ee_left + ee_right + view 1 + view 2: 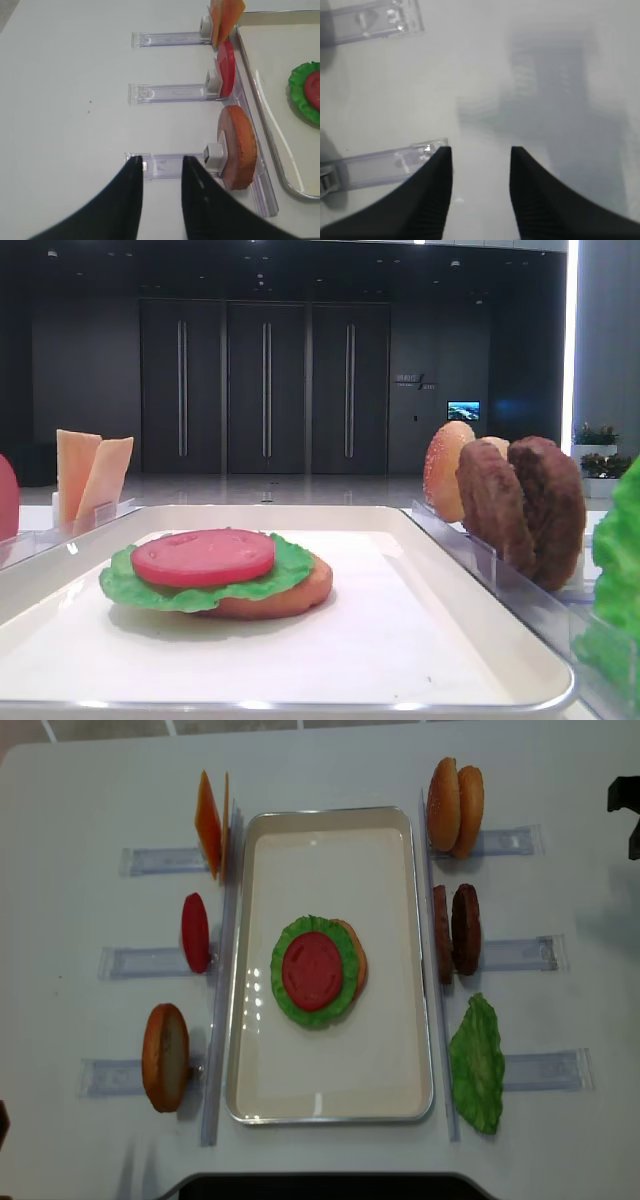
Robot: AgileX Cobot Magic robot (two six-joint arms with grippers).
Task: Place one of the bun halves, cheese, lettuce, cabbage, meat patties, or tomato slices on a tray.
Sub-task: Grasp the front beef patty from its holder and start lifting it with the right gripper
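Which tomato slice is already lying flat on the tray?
The tomato slice atop the lettuce, mid-tray; the other tomato slice stands on edge in the left rack.

White tray (330, 1100) holds a flat bun half (356, 960), a ruffled green lettuce leaf (290, 995) over it, and a red tomato slice (313, 970) on top. Two dark meat patties (455, 930) stand upright in the right rack, seeded bun halves (455, 807) above them. Cheese slices (210, 825) stand upright at upper left.
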